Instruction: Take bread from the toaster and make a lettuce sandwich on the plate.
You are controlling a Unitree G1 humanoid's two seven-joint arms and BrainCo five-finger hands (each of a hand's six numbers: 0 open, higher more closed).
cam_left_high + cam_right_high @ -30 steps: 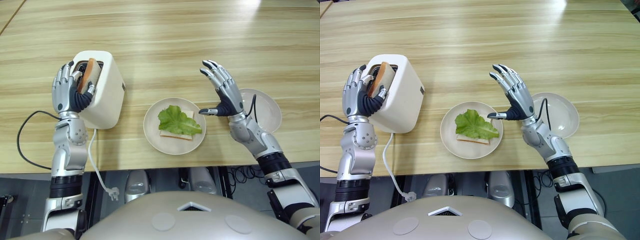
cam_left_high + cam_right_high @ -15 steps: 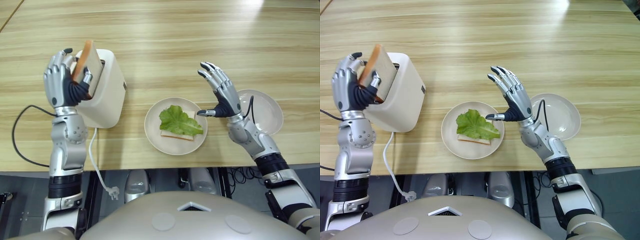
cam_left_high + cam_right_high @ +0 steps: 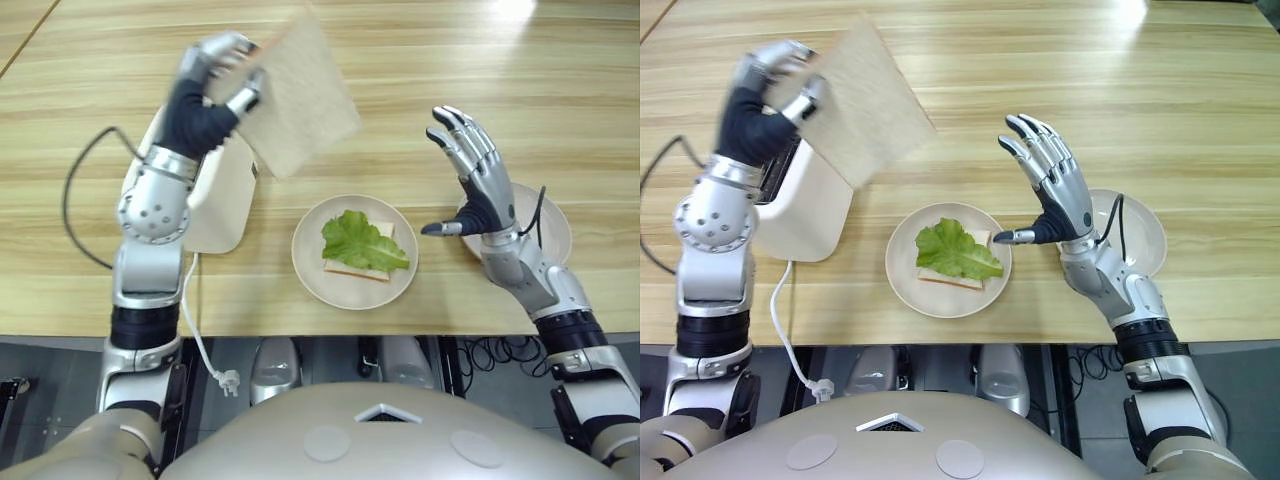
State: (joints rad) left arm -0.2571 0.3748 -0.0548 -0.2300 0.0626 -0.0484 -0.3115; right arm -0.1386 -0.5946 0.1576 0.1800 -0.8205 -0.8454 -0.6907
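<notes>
My left hand is raised above the white toaster, shut on a slice of bread that tilts out to the right, in the air. On the table in front of me a cream plate carries a lower bread slice topped with a green lettuce leaf. My right hand stands upright with its fingers spread just right of that plate, holding nothing.
A second, bare plate lies behind my right hand at the right. The toaster's white cord hangs over the table's front edge, and a dark cable loops on the left. The wooden table stretches far back.
My left hand has pulled the bread slice out of the toaster, lifted it and swung it right. The right hand has shifted slightly right. The whole view has shifted a little.
</notes>
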